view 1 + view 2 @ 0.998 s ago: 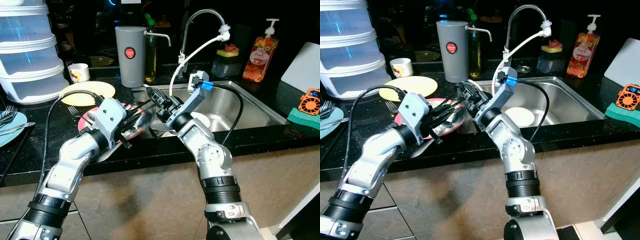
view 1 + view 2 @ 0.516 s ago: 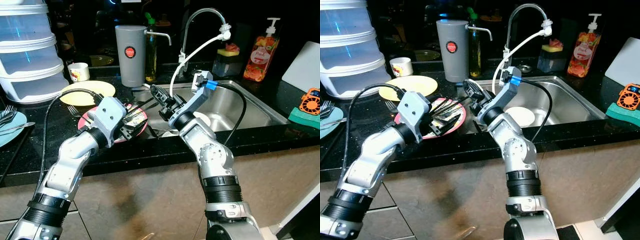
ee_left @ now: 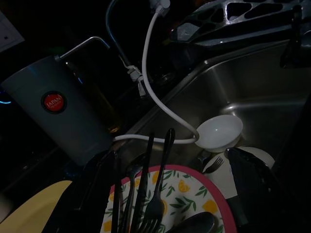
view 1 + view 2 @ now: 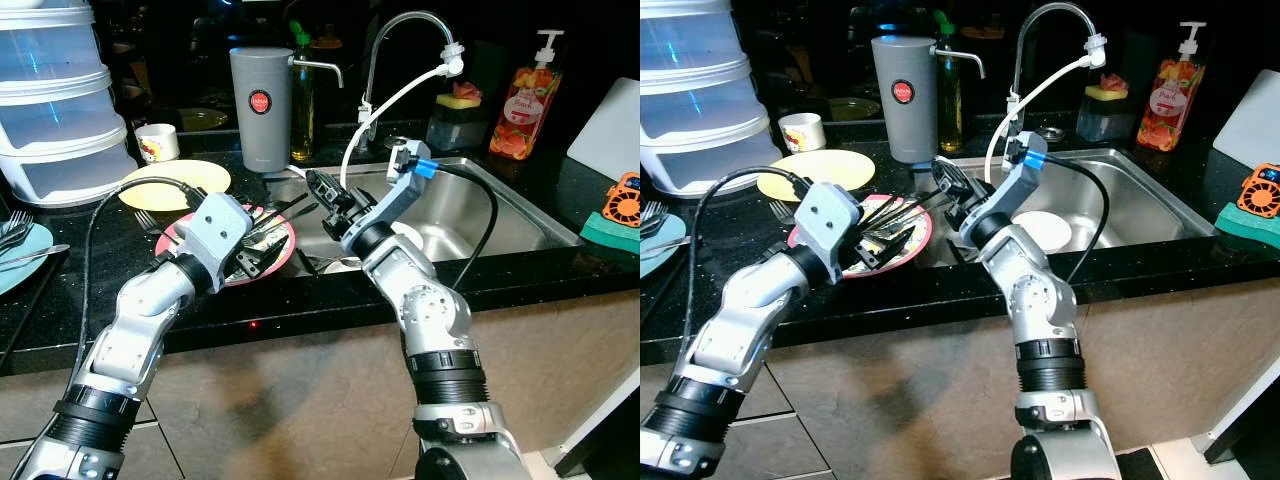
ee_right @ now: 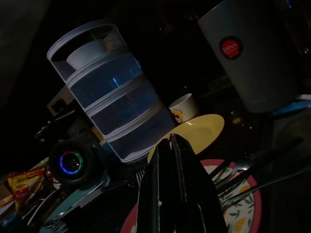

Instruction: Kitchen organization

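Note:
A pink floral plate (image 4: pixel 286 238) lies on the black counter just left of the sink and carries several dark forks and spoons (image 4: pixel 264 228). My left gripper (image 4: pixel 250 256) hovers low over the plate's near side. It is open, its fingers (image 3: pixel 99 182) spread wide either side of the cutlery (image 3: pixel 155 194). My right gripper (image 4: pixel 320 186) is at the plate's far right edge by the sink rim, shut, with nothing between its fingertips (image 5: pixel 170 145). The cutlery handles point toward it.
A yellow plate (image 4: pixel 175 185), a mug (image 4: pixel 157 143), a grey jug (image 4: pixel 260 110) and stacked clear containers (image 4: pixel 50 100) stand behind. A teal plate with forks (image 4: pixel 20 252) is far left. The sink (image 4: pixel 480 215) holds a white bowl (image 4: pixel 1045 228); faucet (image 4: pixel 400 40), hose and soap bottle (image 4: pixel 522 105) are beyond.
My left gripper stayed over the pink plate, opened and let go of the shiny cutlery it held. The right gripper shifted slightly toward the sink.

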`<state>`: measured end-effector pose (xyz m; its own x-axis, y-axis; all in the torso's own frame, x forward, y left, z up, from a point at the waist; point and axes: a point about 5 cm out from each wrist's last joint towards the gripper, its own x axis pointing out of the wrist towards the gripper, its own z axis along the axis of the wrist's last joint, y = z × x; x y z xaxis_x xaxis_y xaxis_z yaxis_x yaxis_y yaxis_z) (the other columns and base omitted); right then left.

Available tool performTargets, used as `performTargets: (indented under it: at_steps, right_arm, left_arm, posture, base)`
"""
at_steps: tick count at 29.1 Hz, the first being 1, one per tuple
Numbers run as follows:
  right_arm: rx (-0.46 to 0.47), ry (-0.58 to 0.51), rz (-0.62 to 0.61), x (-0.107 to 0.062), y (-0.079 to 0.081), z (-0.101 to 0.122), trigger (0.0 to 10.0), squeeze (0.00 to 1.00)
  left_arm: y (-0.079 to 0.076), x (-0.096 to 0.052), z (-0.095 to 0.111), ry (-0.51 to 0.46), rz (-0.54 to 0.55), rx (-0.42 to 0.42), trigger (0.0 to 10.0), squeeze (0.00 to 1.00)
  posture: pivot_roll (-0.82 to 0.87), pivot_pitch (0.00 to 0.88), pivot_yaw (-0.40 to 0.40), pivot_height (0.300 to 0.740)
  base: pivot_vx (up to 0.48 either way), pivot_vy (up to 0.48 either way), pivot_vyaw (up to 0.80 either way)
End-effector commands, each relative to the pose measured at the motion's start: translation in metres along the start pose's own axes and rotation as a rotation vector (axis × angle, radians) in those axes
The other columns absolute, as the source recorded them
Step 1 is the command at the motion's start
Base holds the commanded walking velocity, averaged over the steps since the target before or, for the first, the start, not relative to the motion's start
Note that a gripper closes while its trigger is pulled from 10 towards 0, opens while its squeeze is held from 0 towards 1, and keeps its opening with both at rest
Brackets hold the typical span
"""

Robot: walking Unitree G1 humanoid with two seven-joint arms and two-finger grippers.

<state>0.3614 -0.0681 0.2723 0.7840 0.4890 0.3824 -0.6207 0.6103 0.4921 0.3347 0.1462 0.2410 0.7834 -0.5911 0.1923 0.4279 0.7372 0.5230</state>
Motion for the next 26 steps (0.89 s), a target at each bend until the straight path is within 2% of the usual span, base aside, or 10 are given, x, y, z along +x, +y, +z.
performTargets:
  at_steps: [1,2,11,16,17,22,23,24,25,26]
  right_arm:
    - [-0.009,-0.007,0.004,0.003,0.003,0.001,5.5,0.0]
    - [-0.013,-0.006,0.002,0.003,0.003,0.001,10.0,0.0]
    - [-0.034,0.003,-0.001,0.003,0.002,0.0,10.0,0.0]
    - [-0.112,0.003,-0.011,0.002,-0.002,0.003,10.0,0.0]
    - [-0.112,0.003,-0.011,0.002,-0.002,0.003,10.0,0.0]
    - [-0.239,0.056,-0.036,0.0,-0.015,0.005,10.0,0.0]
    - [-0.251,0.063,-0.037,-0.001,-0.016,0.005,10.0,0.0]
    - [-0.251,0.063,-0.037,-0.001,-0.016,0.005,10.0,0.0]
    - [-0.261,0.067,-0.037,-0.001,-0.017,0.005,10.0,0.0]
    - [-0.271,0.072,-0.036,-0.002,-0.018,0.005,10.0,0.0]
  left_arm:
    - [0.003,0.0,0.0,0.014,0.007,0.016,10.0,0.0]
    - [0.004,0.0,0.0,0.014,0.01,0.018,10.0,0.0]
    - [0.008,-0.003,-0.002,0.025,0.047,0.034,10.0,0.0]
    - [0.042,-0.012,-0.016,0.162,0.306,0.049,10.0,0.0]
    - [0.042,-0.012,-0.016,0.162,0.306,0.049,10.0,0.0]
    - [0.053,-0.022,-0.033,0.277,0.399,-0.122,10.0,0.0]
    - [0.051,-0.022,-0.033,0.275,0.394,-0.159,10.0,0.23]
    - [0.051,-0.022,-0.033,0.275,0.394,-0.159,10.0,0.23]
    - [0.049,-0.021,-0.033,0.273,0.39,-0.211,10.0,1.0]
    - [0.047,-0.021,-0.032,0.266,0.39,-0.248,10.0,1.0]
  posture:
    - [0.06,0.044,0.007,0.74]
    - [0.06,0.041,0.006,0.74]
    - [0.06,0.031,0.004,0.74]
    - [0.06,0.019,-0.002,0.74]
    - [0.06,0.019,-0.002,0.74]
    - [0.06,0.017,-0.008,0.74]
    - [0.06,0.018,-0.009,0.74]
    - [0.06,0.018,-0.009,0.74]
    - [0.06,0.019,-0.01,0.74]
    - [0.06,0.019,-0.01,0.74]
  base:
    - [0.0,0.0,0.0]
    - [0.0,0.0,0.0]
    - [0.0,0.0,0.0]
    - [0.0,0.0,0.0]
    - [0.0,0.0,0.0]
    - [0.0,0.0,0.0]
    - [0.0,0.0,0.0]
    - [0.0,0.0,0.0]
    - [0.0,0.0,0.0]
    - [0.0,0.0,0.0]
